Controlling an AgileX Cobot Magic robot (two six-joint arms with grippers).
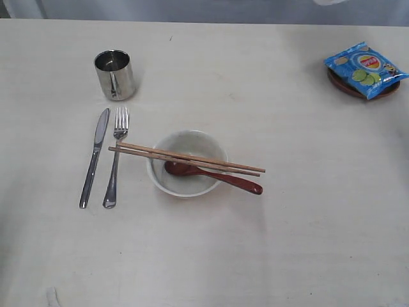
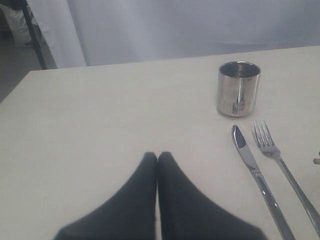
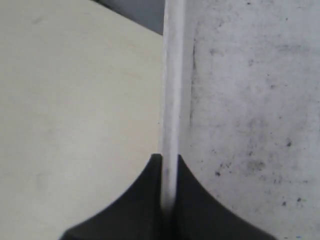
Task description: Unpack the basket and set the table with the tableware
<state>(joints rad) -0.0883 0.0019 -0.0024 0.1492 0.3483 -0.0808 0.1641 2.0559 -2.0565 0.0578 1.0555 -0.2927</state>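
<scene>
near us the left gripper point(image 2: 157, 156) is closed on nothing. the right gripper point(image 3: 170, 162) pinches a thin white edge, we believe the rim of the basket point(image 3: 171, 75), seen only from that wrist. it should be light, stiff plastic, so the rim is a good hold. farther on the table point(image 1: 287, 243), the bowl point(image 1: 182, 190) holds the spoon point(image 1: 214, 175), and the chopsticks point(image 1: 192, 158) lie across it. far right, the plate point(image 1: 339, 84) carries the chip bag point(image 1: 364, 68).

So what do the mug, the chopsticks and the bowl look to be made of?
The mug: polished steel, judging by its mirror-like reflections. The chopsticks: bare wood, matt light brown. The bowl: probably glazed ceramic, off-white with a soft sheen, though it could be plastic.
</scene>
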